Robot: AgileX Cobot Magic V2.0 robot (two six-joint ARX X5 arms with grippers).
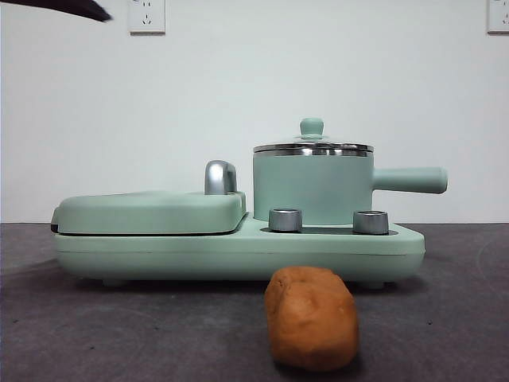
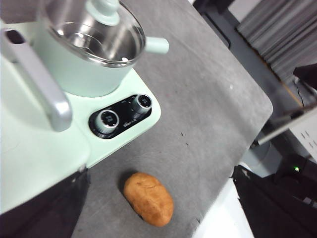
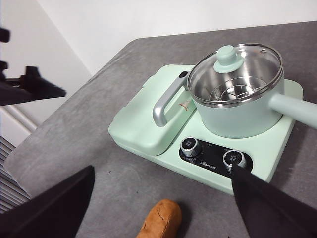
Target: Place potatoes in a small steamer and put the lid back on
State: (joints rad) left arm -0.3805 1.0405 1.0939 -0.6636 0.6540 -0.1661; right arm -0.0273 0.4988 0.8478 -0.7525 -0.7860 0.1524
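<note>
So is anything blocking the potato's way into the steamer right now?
Yes: the lid sits closed on the steamer, covering the opening, so it has to come off first. The potato lies on the table in front of the cooker, with nothing visible on or against it.

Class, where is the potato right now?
The potato lies on the grey table in the front view's foreground, just in front of the green cooker base, below its two knobs, not touching it.

Potato in front of the lidded steamer

The potato (image 1: 311, 317) lies on the grey table (image 1: 445, 318), just before the mint-green cooker base (image 1: 238, 253). On the base stands the small steamer (image 1: 313, 188), its glass lid (image 1: 312, 143) on, beside a flat griddle cover (image 1: 149, 211).
</note>
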